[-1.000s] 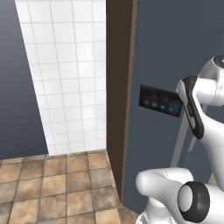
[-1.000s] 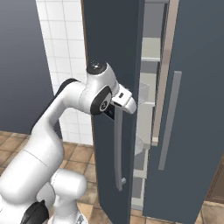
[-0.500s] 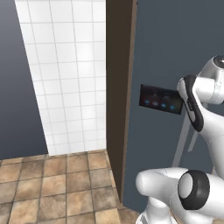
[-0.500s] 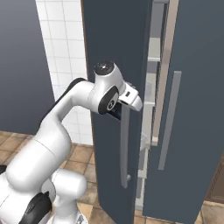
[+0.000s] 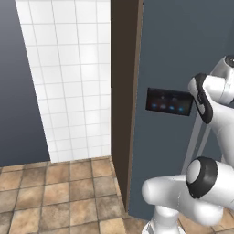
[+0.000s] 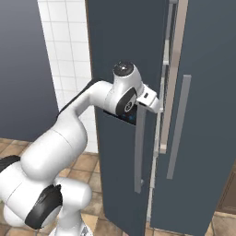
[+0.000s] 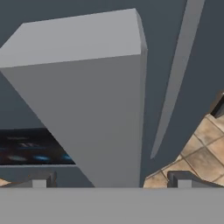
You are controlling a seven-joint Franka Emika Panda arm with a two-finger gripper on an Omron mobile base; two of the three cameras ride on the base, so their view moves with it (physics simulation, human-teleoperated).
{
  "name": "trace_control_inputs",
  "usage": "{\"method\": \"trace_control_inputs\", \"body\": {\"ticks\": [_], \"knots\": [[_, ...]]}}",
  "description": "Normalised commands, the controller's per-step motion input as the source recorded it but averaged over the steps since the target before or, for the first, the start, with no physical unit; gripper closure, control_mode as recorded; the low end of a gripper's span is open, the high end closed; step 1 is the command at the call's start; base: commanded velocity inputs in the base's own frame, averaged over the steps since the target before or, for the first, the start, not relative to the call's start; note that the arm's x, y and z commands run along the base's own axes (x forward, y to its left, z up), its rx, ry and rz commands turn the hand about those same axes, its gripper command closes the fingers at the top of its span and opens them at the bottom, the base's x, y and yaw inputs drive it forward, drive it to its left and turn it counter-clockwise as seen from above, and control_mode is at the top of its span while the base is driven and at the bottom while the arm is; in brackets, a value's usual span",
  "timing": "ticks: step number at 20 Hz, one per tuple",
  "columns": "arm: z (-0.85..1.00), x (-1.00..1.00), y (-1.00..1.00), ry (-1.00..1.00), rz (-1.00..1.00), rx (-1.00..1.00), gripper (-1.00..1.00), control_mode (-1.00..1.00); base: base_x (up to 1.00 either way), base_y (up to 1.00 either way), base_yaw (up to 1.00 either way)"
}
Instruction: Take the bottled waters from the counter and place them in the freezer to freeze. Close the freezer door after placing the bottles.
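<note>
Your claw (image 7: 109,181) is wide open, with the grey bar handle (image 7: 100,109) between its tips in the hand view. From the right, the freezer door (image 6: 122,41) is almost shut, with a thin gap. From the left, you see its dark display (image 5: 169,101). Push crooked and the claw could slip off, leaving the gap.

The bar handle (image 7: 100,109) stands between the spread fingertips (image 7: 39,180); the freezer door (image 6: 124,46) leaves only a narrow gap beside the neighbouring door (image 6: 207,92)

No legible text anywhere.
</note>
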Motion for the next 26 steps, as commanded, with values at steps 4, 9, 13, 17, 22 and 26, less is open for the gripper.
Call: {"method": "trace_control_inputs", "body": {"ticks": [4,9,13,17,22,26], "knots": [[0.05,0.22,-0.14,0.0,0.01,0.0,-1.0,-1.0,0.0,0.0,0.0],[0.07,0.26,-0.04,0.0,0.02,0.0,-1.0,-1.0,0.0,0.0,0.0],[0.04,0.26,0.0,0.0,0.01,0.0,-1.0,-1.0,0.0,0.0,0.0],[0.0,0.25,0.0,-0.01,0.0,0.0,-1.0,-1.0,0.0,0.0,0.0],[0.0,0.24,0.0,-0.02,0.0,0.0,-1.0,-1.0,0.0,0.0,0.0],[0.0,0.35,0.0,0.0,0.0,0.0,-1.0,-1.0,0.0,0.0,0.0]]}}
